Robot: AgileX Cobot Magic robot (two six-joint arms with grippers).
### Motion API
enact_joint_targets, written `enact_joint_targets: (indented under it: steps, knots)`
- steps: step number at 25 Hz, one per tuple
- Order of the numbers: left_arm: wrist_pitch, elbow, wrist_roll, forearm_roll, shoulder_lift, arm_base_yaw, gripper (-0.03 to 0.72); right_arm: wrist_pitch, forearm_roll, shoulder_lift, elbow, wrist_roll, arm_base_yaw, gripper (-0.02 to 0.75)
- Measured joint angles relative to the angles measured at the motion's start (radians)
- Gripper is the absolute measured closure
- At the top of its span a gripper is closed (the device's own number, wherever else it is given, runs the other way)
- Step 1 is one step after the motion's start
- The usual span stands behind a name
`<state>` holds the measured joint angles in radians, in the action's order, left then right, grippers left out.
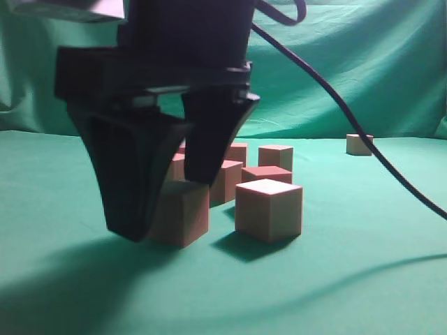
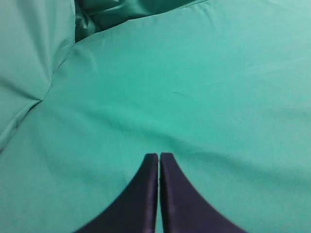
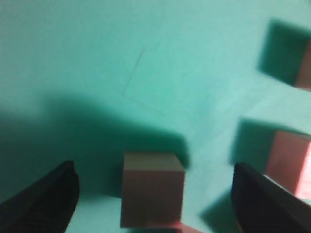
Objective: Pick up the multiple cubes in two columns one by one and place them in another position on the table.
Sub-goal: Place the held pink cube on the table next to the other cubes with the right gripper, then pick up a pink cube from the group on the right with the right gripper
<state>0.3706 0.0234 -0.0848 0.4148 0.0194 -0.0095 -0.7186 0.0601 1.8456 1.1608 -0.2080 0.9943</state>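
Reddish-pink cubes (image 1: 269, 208) clustered on teal table (image 1: 363, 279) — perhaps nine

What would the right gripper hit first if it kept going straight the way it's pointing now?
Most likely the cube sitting between the open fingers of the right gripper, then the table beneath it. Depth is hard to judge, so treat this as probable.

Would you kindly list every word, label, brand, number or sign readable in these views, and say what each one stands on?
None can be read in any view.
The small plain reddish-pink cubes show bare, unmarked faces.
The teal-green cloth table carries no print.
The black right end effector and black left end effector show no label or brand.
The right wrist view is blurred, but nothing there looks like lettering.
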Motion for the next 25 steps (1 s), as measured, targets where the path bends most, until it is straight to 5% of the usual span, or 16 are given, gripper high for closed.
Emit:
enact_joint_targets:
  steps: [13, 20, 25]
  knots:
    - [0.0, 0.0, 0.0, 0.0, 0.0, 0.0, 0.688, -0.289, 0.265, -0.132, 0.393, 0.225, -0.039, 0.163]
    - [0.0, 0.0, 0.0, 0.0, 0.0, 0.0, 0.688, -0.397, 0.311, -0.141, 0.554, 0.365, -0.328, 0.163]
    - [0.0, 0.0, 0.0, 0.0, 0.0, 0.0, 0.688, -0.364, 0.164, -0.086, 0.557, 0.369, -0.583, 0.208]
